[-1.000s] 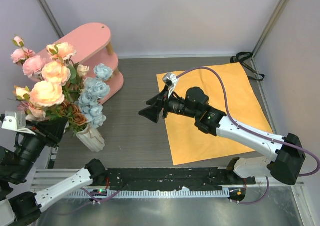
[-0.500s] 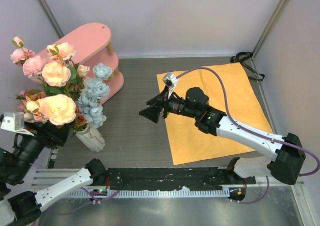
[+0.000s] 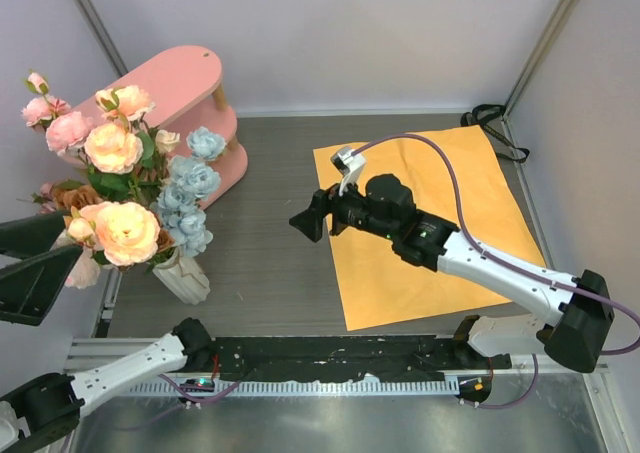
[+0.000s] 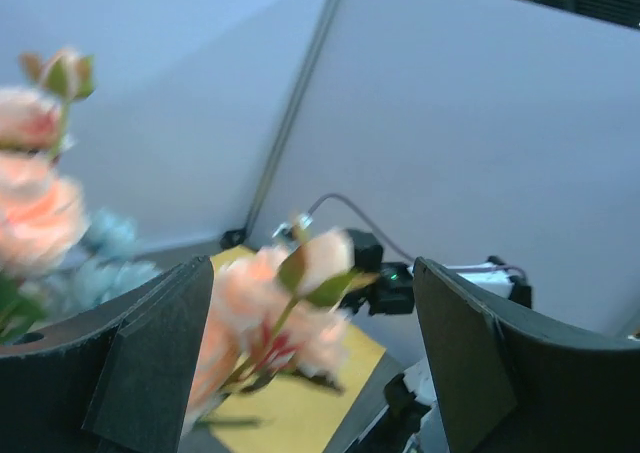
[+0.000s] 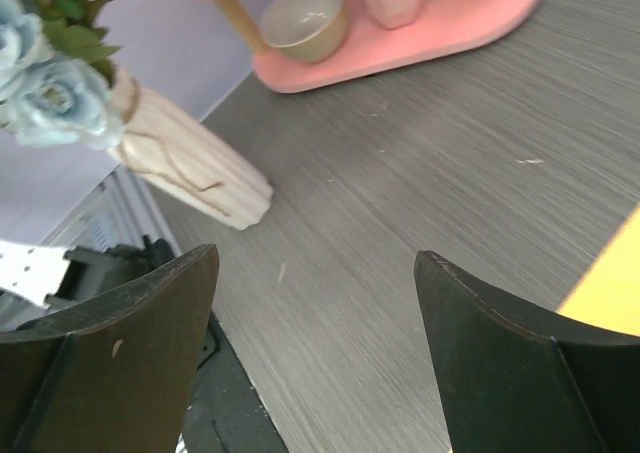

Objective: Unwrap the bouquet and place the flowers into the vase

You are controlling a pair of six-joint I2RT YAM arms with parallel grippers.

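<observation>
The flowers, pink, peach and pale blue with green leaves, stand in the ribbed cream vase at the table's left. My left gripper is raised at the far left with its jaws open, just left of the blooms. In the left wrist view a blurred peach bloom shows between the spread fingers, and neither finger grips it. The orange sheet lies flat on the right, unwrapped. My right gripper hovers open at the sheet's left edge, facing the vase, with nothing between its jaws.
A pink three-tier shelf stands behind the vase; a cup rests on its lower tier. The black ribbon lies at the sheet's far right corner. Grey walls close in the table at left, back and right.
My left gripper has opened and drawn back up from the bunch. The large peach bloom it held has settled lower among the flowers. The right gripper shifted slightly.
</observation>
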